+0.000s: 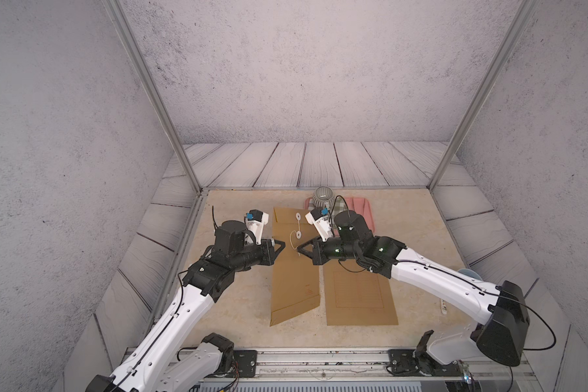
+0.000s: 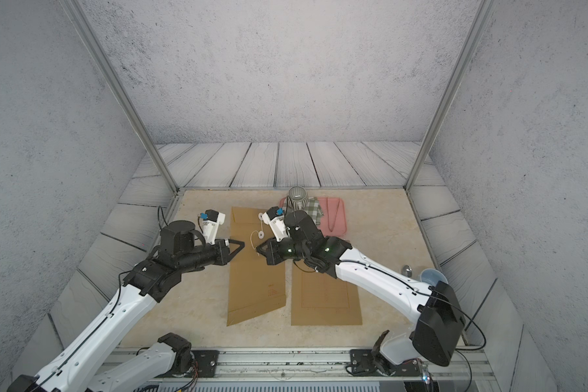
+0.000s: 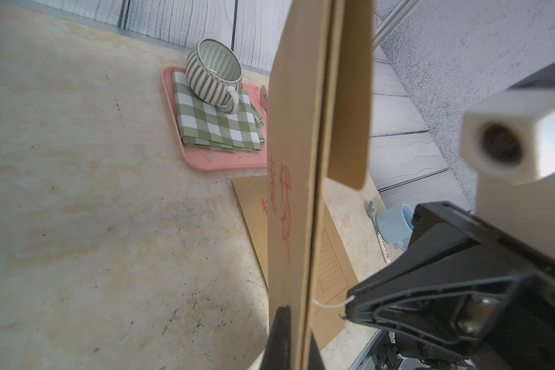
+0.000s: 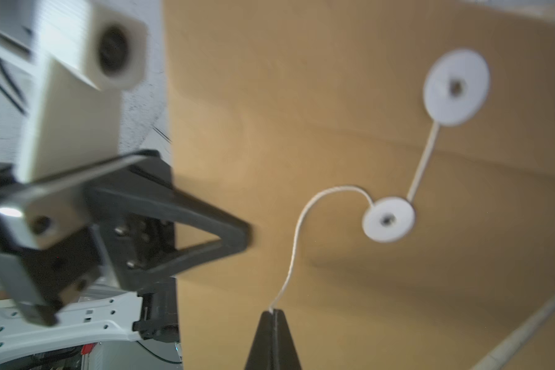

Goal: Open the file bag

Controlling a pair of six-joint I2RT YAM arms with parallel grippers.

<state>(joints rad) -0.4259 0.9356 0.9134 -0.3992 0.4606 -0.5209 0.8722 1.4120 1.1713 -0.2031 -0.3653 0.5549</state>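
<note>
Right gripper [image 4: 272,312], closest to its wrist lens: tips pressed together on the free end of the string [image 4: 297,237]. Left gripper [image 1: 282,243] pinches the left edge of the file bag [image 1: 292,281], which is held up over the table. We see the string curve round the lower disc [image 4: 388,219] and run on to the upper disc [image 4: 455,86].

We judge the unwinding nearly done. Next: swing the end clear of the lower disc, then lift the flap [image 1: 284,215].

Clearance: the grippers sit near each other. A second bag [image 1: 360,295] lies just beside and a tray [image 1: 367,217] beyond; the table [image 1: 238,305] is open on the left.
</note>
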